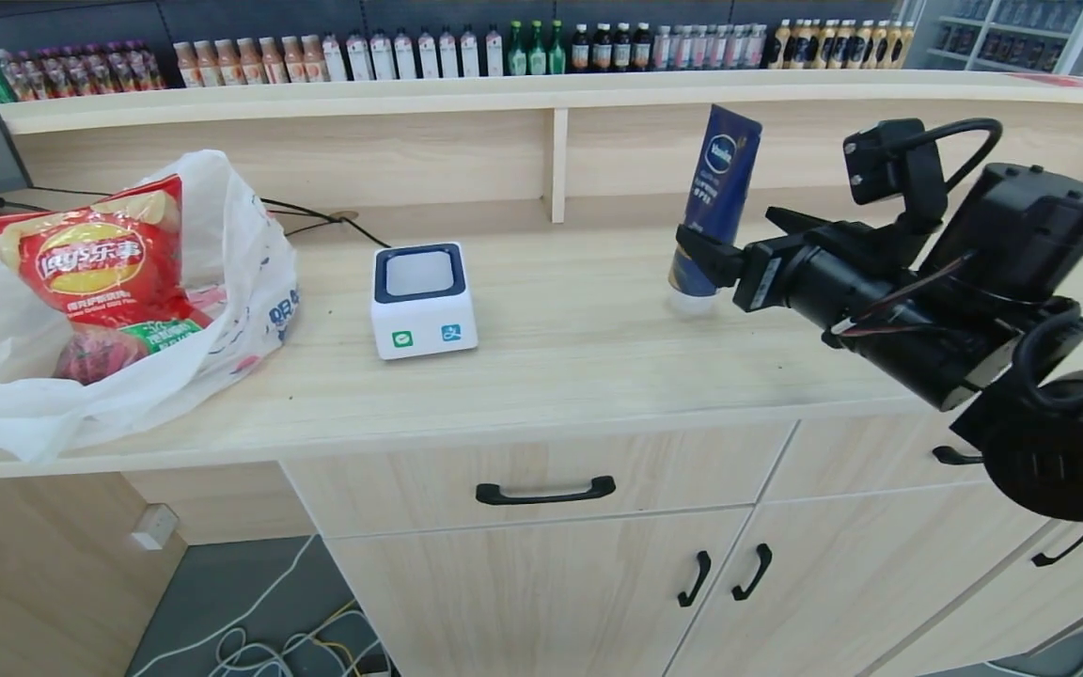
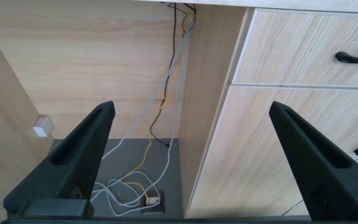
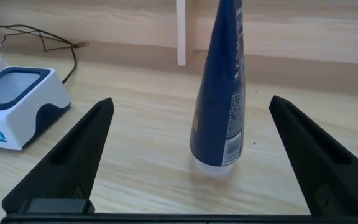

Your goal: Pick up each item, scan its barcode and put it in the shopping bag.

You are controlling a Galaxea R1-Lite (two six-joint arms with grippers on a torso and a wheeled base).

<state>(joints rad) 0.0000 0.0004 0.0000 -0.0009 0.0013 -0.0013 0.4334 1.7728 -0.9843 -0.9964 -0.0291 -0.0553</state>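
The blue tube [image 3: 219, 93] stands cap-down on the desk [image 1: 579, 329] — likely light, soft-walled, tippy; the right tool [image 3: 191, 102], spread wide, should pinch low near the cap.

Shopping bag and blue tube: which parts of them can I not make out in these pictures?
- Shopping bag, head view: the picture's left edge cuts it off; the chips bag hides most of its inside.
- Reddish item under the chips bag, head view: half covered by white plastic, kind unclear.
- Blue tube, head view: the right gripper covers a strip of its lower middle.
- Tube's barcode, right wrist view: too small to read.
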